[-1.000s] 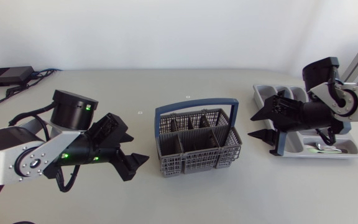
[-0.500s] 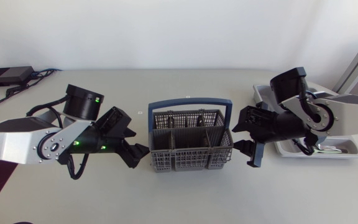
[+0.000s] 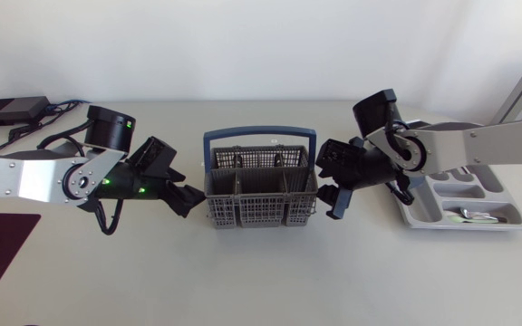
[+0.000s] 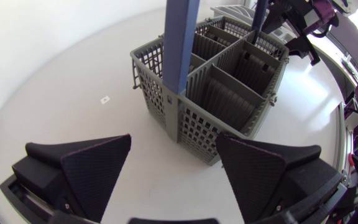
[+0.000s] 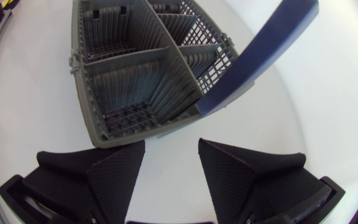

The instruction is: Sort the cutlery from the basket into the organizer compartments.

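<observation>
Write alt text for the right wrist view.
The open right tool, holding nothing, hangs just short of a grey basket with a blue handle. What shows of the basket's inside looks empty.

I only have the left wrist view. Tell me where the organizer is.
Observer: In the head view the organizer lies at the table's right end, partly under the right arm and apart from the basket.
Operator: Report what's in it.
Observer: Several silvery pieces of cutlery lie in its front compartment. I cannot tell what kind they are.
</observation>
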